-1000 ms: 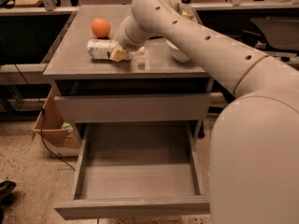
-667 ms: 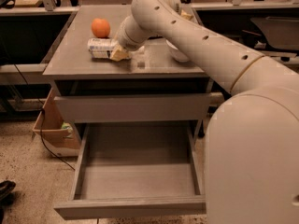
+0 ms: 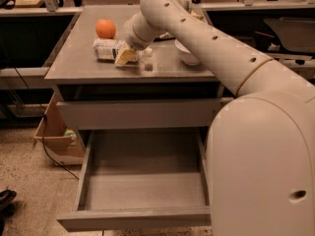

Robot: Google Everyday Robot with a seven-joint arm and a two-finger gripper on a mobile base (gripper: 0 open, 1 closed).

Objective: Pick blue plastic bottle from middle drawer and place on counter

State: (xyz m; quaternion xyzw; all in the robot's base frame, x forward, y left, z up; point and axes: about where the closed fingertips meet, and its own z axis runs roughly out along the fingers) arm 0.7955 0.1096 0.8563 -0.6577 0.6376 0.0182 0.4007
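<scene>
The blue plastic bottle [image 3: 107, 49] lies on its side on the counter [image 3: 88, 65], near the left side, just in front of an orange. My gripper [image 3: 137, 59] hangs over the counter right beside the bottle's right end, and it is open. One yellowish fingertip [image 3: 125, 56] touches or nearly touches the bottle, which is not between the fingers. The middle drawer [image 3: 142, 191] is pulled out wide below and its grey inside is bare.
An orange [image 3: 105, 28] sits behind the bottle. A white bowl [image 3: 186, 53] stands right of the gripper, partly behind my arm. The drawer above [image 3: 138, 113] is closed. A cardboard box [image 3: 54, 136] stands on the floor at the left.
</scene>
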